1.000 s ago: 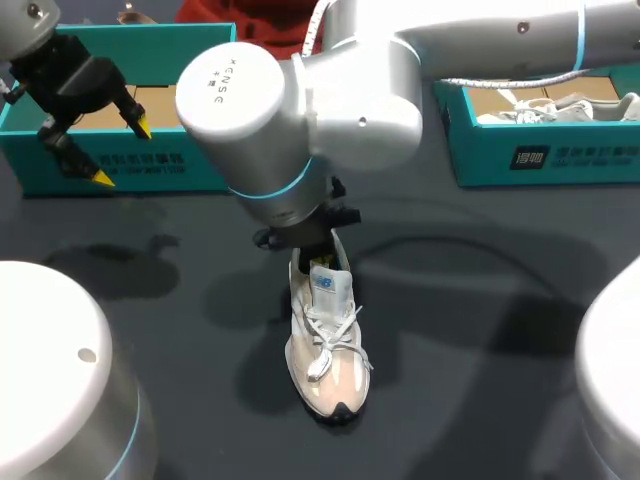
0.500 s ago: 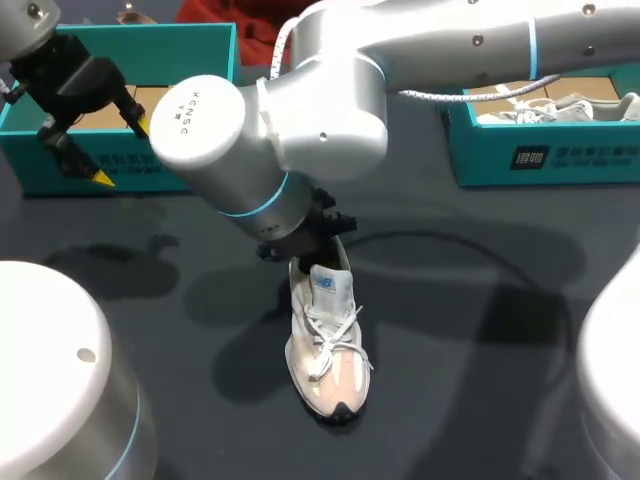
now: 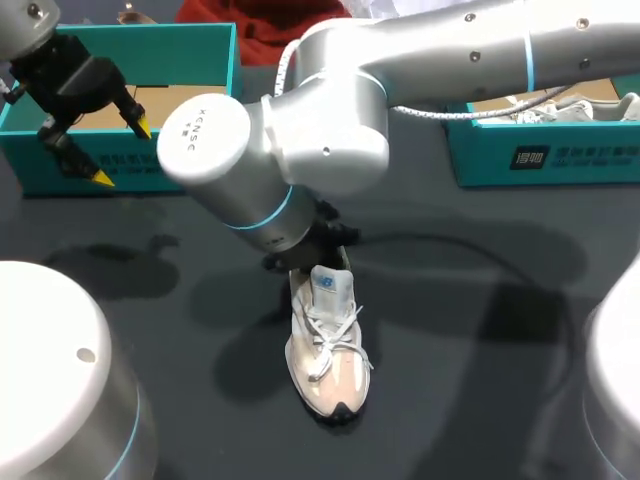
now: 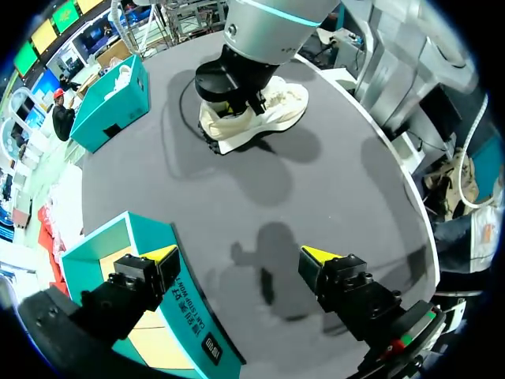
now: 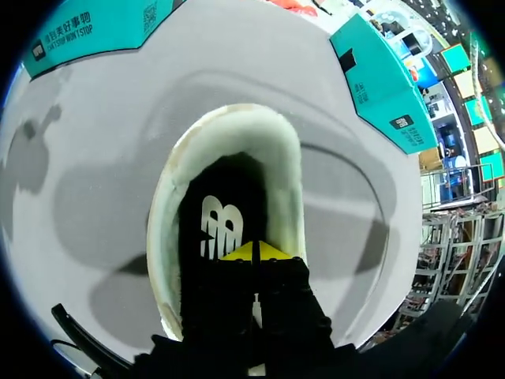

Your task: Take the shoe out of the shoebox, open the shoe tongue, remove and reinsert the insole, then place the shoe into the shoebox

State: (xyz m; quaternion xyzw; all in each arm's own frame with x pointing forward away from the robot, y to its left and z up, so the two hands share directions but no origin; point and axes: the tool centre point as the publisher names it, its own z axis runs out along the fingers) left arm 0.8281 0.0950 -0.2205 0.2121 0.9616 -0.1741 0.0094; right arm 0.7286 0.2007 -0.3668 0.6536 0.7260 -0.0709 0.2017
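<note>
Right end effector (image 5: 256, 251), tips pressed together, is sitting inside the shoe (image 5: 237, 118); it should be pinching the insole (image 5: 221, 225) at its heel, moving down.

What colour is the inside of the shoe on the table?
Black, inside the cream fabric shoe; the right wrist view shows it best.

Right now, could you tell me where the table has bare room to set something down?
The widest bare patch lies right of the shoe, in front of the right box. Another lies between the shoe and the left box. It is crowded at the shoe's heel, where the right gripper sits inside, and at the left box, where the left gripper hovers open.
</note>
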